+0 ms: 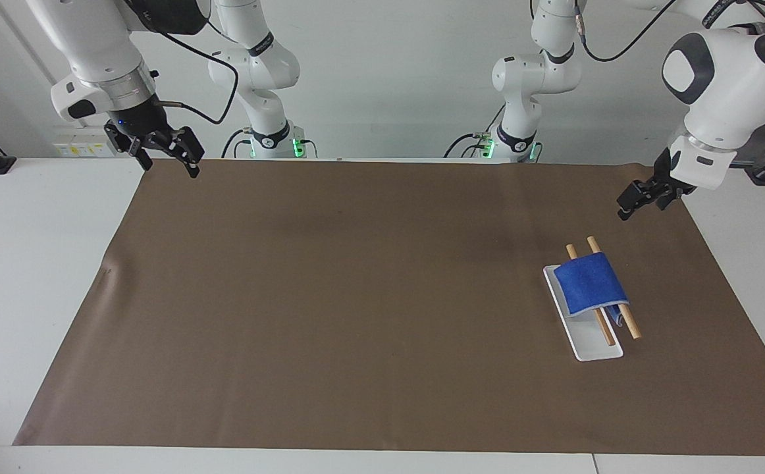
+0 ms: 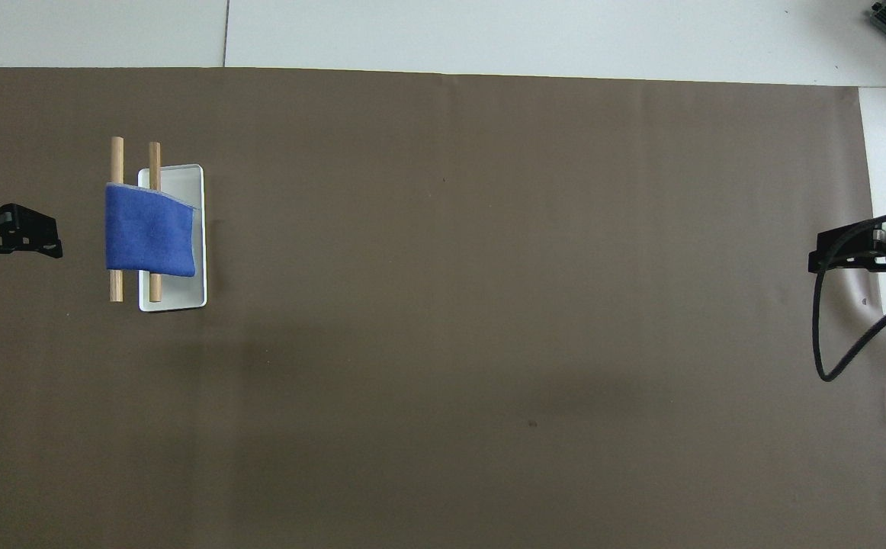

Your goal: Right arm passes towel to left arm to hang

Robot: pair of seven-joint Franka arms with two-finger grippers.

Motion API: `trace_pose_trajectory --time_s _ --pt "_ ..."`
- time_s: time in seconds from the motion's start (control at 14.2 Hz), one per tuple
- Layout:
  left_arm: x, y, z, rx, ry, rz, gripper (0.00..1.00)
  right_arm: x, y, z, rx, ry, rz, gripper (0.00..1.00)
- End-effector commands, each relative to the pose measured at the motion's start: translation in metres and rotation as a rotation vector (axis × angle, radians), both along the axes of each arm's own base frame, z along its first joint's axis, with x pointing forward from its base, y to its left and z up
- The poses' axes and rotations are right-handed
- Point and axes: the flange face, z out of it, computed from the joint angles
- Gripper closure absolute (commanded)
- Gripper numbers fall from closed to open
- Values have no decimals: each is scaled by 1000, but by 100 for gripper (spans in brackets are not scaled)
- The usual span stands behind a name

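Where round wooden rods (image 1: 621, 308) bear it, towel (image 1: 590, 287) drapes | right end effector (image 1: 165, 155) released | left end effector (image 1: 633, 201) unclear

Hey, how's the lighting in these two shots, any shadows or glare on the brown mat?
Facing view: even, soft light, no glare on the brown mat; the towel reads clearly. Overhead view: faint broad shadow patches toward the robots, no hard shadows.

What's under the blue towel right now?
The towel lies draped over two wooden rods, whose ends stick out on both sides, above a white tray. The rods' middle stretch and part of the tray are covered. Neither gripper touches it.
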Motion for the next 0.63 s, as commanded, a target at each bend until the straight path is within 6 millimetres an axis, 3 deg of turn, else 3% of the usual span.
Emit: trace_pose_trajectory --time_s 0.0,0.56 --pt "-4 2 19 25 26 -50 5 -5 1 2 1 -19 -18 0" --pt "-26 -34 64 12 13 -145 0 -2 0 2 0 -37 -15 0"
